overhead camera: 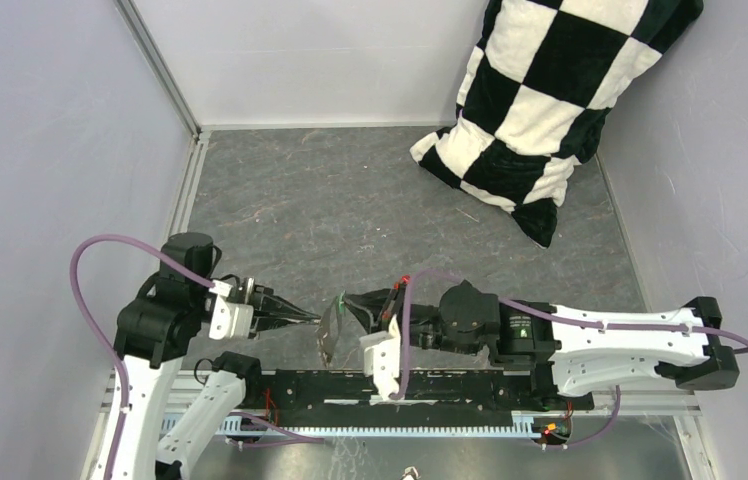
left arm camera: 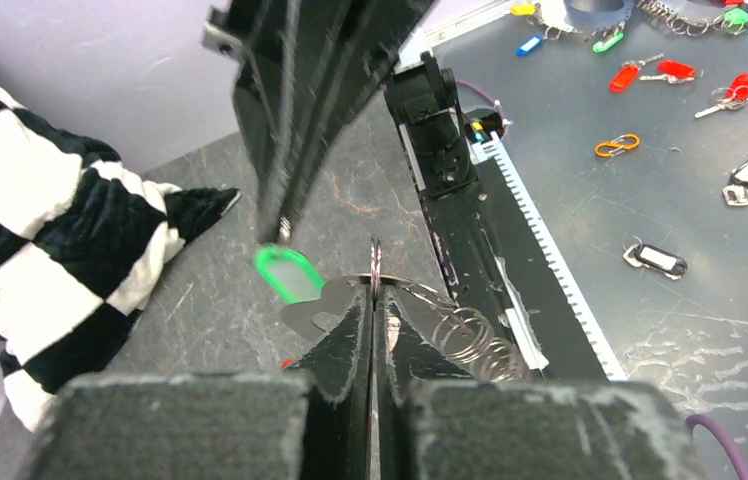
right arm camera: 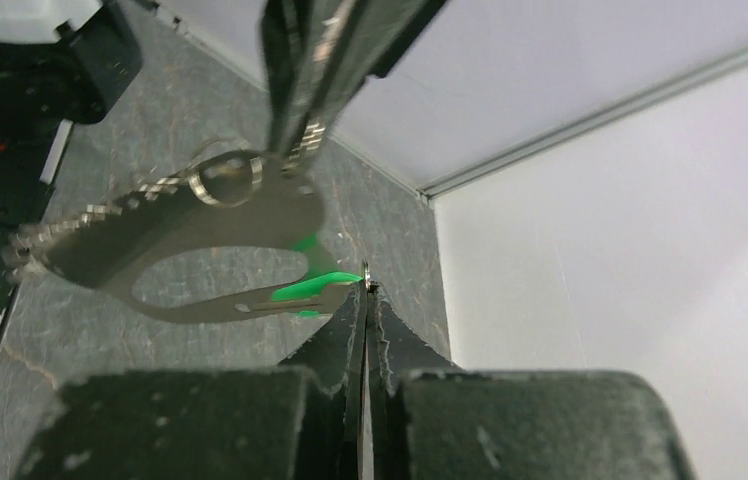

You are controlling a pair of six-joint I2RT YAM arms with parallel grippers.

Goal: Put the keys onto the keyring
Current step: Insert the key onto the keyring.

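Dark grey table (overhead camera: 350, 200), checkered pillow (overhead camera: 550, 100)

We see a dark grey, scratched desk (overhead camera: 350, 200) closed in by plain pale walls (overhead camera: 40, 120) that meet at a metal corner strip (overhead camera: 160, 65). A black-and-white chequered cushion (overhead camera: 540, 100) leans in its far right corner.

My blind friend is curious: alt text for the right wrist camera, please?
Two closed claws meet above a grey table: the right claw, at the bottom, pinches the green key close to the grey oval keyring, which the left claw grips from above.
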